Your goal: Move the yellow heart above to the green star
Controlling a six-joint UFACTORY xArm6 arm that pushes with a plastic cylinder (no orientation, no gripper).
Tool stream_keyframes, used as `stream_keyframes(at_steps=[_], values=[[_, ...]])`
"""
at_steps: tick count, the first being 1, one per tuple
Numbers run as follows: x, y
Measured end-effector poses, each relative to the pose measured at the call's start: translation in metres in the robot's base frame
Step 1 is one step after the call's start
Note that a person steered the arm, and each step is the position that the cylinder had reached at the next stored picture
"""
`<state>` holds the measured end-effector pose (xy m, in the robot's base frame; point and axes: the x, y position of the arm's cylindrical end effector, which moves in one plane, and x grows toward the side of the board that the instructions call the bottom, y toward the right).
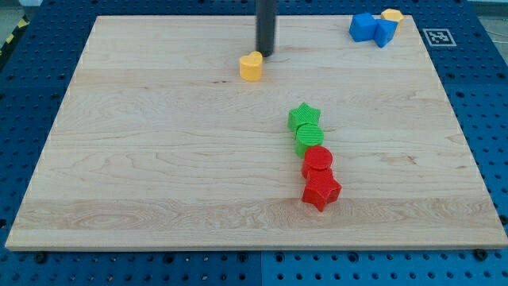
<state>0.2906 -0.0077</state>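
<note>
my tip (265,53) stood just above-right of the yellow heart (251,67), nearly touching it, with the green star (303,116) well below-right on the desk (159,159).

A pale wooden board (159,159) is seen, laid on a blue pegboard surface (484,119). Near the view's top, left of centre, a yellow heart (251,67) is found; at the top right corner two blue blocks (371,28) are clustered with a yellow block (392,16) touching them. Right of centre, a chain running toward the view's bottom is formed by a green star (303,117), a green cylinder (309,137), a red cylinder (318,162) and a red star (321,191), each touching the next.
</note>
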Motion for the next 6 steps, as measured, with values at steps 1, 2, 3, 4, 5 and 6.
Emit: stream_keyframes(at_steps=[1, 2, 3, 4, 5, 6], values=[[0.005, -0.045], [0.033, -0.053], [0.041, -0.04], [0.04, -0.014], [0.04, 0.013], [0.04, 0.049]])
